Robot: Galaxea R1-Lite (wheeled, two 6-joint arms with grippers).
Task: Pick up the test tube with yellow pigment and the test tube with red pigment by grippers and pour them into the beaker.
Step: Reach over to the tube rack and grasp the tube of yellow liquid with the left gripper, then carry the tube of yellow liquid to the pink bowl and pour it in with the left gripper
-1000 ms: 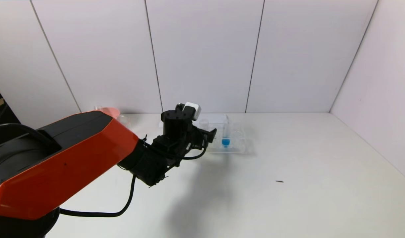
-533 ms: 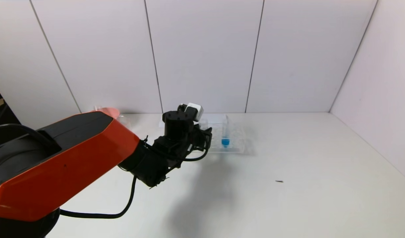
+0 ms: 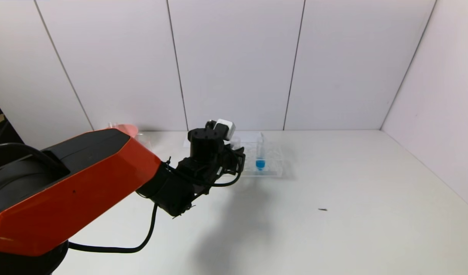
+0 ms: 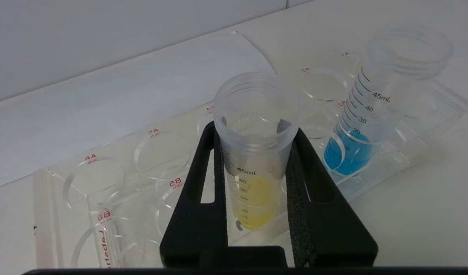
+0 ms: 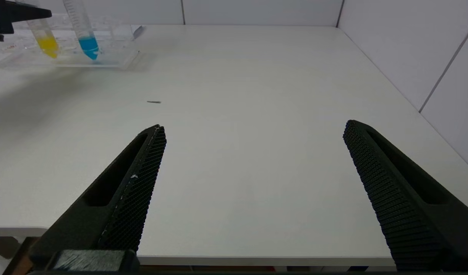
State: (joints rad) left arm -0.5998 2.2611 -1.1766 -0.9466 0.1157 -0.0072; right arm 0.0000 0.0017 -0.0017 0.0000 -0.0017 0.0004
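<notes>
I am reaching my left gripper out over the white table to the clear plastic rack with round holes and red letter-and-number labels, which is standing near the back wall. My two black fingers are pressing against both sides of the slim clear graduated test tube with yellow pigment, so the jaws are drawn in tight on it and I am gripping it just below its open threaded mouth. The tube is standing upright with its yellow bottom down in a hole of the rack; I cannot tell whether it is resting on the rack's floor.

Just beside it in the same rack, a second clear graduated tube holding blue liquid is leaning slightly in its own hole; from my head view it is showing to the right of my left gripper. A white sheet of paper is lying on the table behind the rack. A pink bowl is peeking out behind my orange upper arm at the far left.

My right gripper is hanging low over the near edge of the table, well apart from the rack, its two ribbed black fingers spread wide with nothing between them. A small dark speck is lying on the bare table ahead of it.
</notes>
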